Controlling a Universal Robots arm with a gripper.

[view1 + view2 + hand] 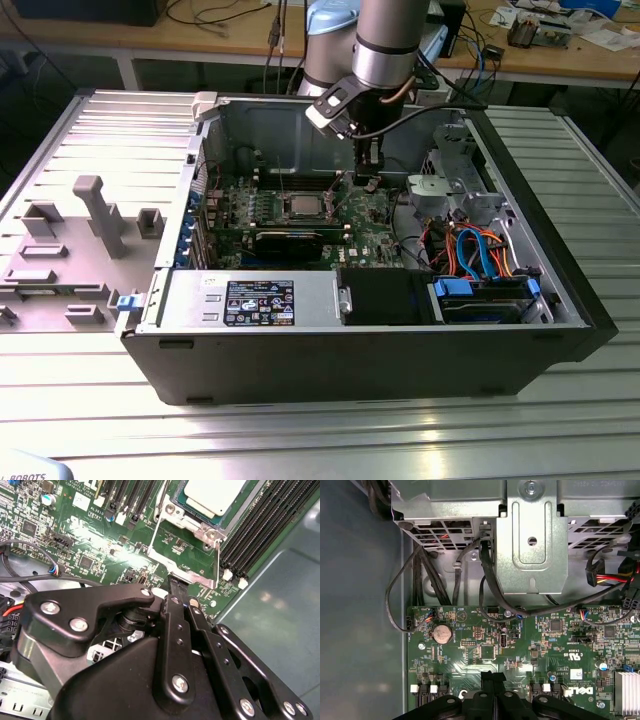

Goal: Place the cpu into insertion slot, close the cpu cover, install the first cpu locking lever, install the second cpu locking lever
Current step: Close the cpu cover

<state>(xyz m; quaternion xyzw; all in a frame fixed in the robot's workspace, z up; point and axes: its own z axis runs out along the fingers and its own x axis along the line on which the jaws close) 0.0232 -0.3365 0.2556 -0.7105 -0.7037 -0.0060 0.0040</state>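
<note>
So the cpu (212,494) was already sitting flat in the insertion slot (169,511), silver top up. The cpu cover (202,530) stood open, with its frame raised off the chip. The gripper (176,586) was down inside the open PC case (300,370), fingers pinched right together with no gap between them in both wrist views. The tips sat just beside the cover's near edge, right by a thin wire lever (218,562) running along the socket. That lever wasn't actually nipped between them. In the exterior view the gripper hung over the green motherboard (375,225), a bit to the exterior view's right of the cpu. Black memory slots (260,525) ran alongside the socket.
</note>
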